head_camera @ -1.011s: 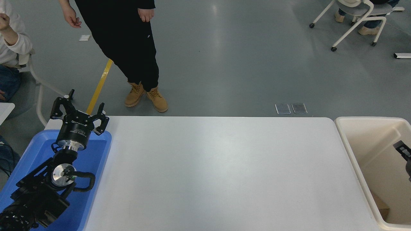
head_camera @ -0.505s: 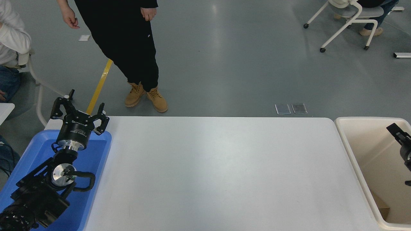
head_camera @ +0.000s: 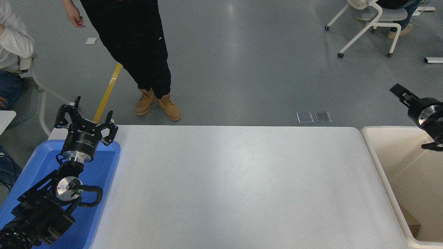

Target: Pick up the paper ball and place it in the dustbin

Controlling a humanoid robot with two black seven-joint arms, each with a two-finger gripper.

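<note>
The right gripper [head_camera: 403, 94] has risen out of the dustbin [head_camera: 380, 166] to above its far rim.

The left arm is sitting parked at the lower left, its left gripper [head_camera: 84, 119] pointing away with jaws spread wide. The right gripper [head_camera: 401, 92] is hanging at the right edge, partly cropped, jaws unreadable.

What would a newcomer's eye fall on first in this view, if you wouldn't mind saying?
Probably the broad white table filling the middle. At its left, the left gripper is parked, open, over a bright blue tray. At the right edge, the right gripper hangs above the cream dustbin, while a person in tan boots stands beyond the far edge.
</note>
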